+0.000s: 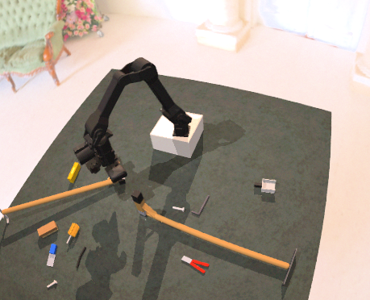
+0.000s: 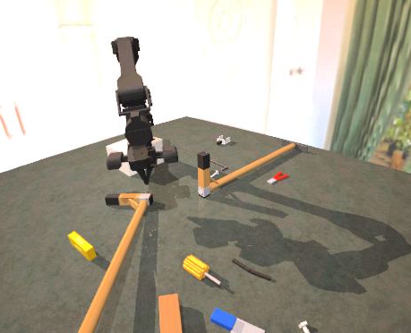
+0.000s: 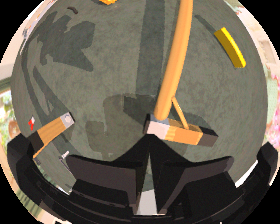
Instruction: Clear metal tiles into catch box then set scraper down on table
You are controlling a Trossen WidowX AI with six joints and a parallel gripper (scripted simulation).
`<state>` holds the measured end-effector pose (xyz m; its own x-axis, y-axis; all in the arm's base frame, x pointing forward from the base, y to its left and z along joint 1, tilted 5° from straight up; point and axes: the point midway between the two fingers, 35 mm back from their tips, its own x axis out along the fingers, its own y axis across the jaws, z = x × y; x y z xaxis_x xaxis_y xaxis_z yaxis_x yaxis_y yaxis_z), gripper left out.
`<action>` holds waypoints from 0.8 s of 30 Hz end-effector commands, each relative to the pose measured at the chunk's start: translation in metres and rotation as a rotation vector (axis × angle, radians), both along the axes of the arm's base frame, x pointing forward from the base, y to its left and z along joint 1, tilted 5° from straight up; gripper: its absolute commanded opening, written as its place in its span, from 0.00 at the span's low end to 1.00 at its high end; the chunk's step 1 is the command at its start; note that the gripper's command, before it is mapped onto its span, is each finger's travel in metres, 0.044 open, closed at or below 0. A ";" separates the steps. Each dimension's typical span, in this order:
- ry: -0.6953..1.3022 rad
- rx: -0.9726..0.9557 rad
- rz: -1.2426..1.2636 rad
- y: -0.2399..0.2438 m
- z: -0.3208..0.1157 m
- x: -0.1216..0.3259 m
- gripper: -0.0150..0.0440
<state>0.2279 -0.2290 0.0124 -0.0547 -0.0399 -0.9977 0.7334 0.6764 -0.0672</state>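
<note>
The robot arm (image 1: 113, 92) (image 2: 131, 76) is matte black, with chunky rounded joints and dark, wedge-shaped jaws.

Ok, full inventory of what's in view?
long-handled tools: two, tan, left and right
yellow block: one, left
brown block: one, lower left
screwdriver: one, orange, beside it
blue-handled tool: one, below
rod: one, dark, nearby
bolts: two, pale, centre, lower left
hex key: one, grey, centre
pliers: one, red-handled, lower centre
tray: one, white, right
box: one, white, under arm base
table: one, dark
sofa: one, green, behind
flowers: bunch, pink, behind
curtain: green, behind
arm: one, black
fingers: two, black, shut, near left tool
</note>
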 end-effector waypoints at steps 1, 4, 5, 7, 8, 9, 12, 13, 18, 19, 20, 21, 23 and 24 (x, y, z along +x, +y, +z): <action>0.000 -0.009 0.002 -0.007 0.003 -0.005 0.25; 0.000 -0.010 0.002 -0.011 0.003 -0.009 0.25; 0.000 -0.010 0.002 -0.012 0.003 -0.010 0.25; 0.000 -0.010 0.002 -0.014 0.003 -0.012 0.25; 0.000 -0.010 0.002 -0.016 0.004 -0.013 0.25; 0.000 -0.010 0.002 -0.017 0.004 -0.015 0.25; 0.001 -0.011 0.002 -0.020 0.004 -0.018 0.25; 0.001 -0.011 0.002 -0.021 0.004 -0.019 0.25; 0.002 -0.011 0.002 -0.027 0.005 -0.026 0.25; 0.002 -0.011 0.002 -0.028 0.005 -0.027 0.25; 0.002 -0.012 0.002 -0.029 0.005 -0.028 0.25; 0.002 -0.012 0.002 -0.030 0.005 -0.029 0.25; 0.002 -0.012 0.002 -0.032 0.006 -0.032 0.25; 0.002 -0.012 0.002 -0.033 0.006 -0.033 0.25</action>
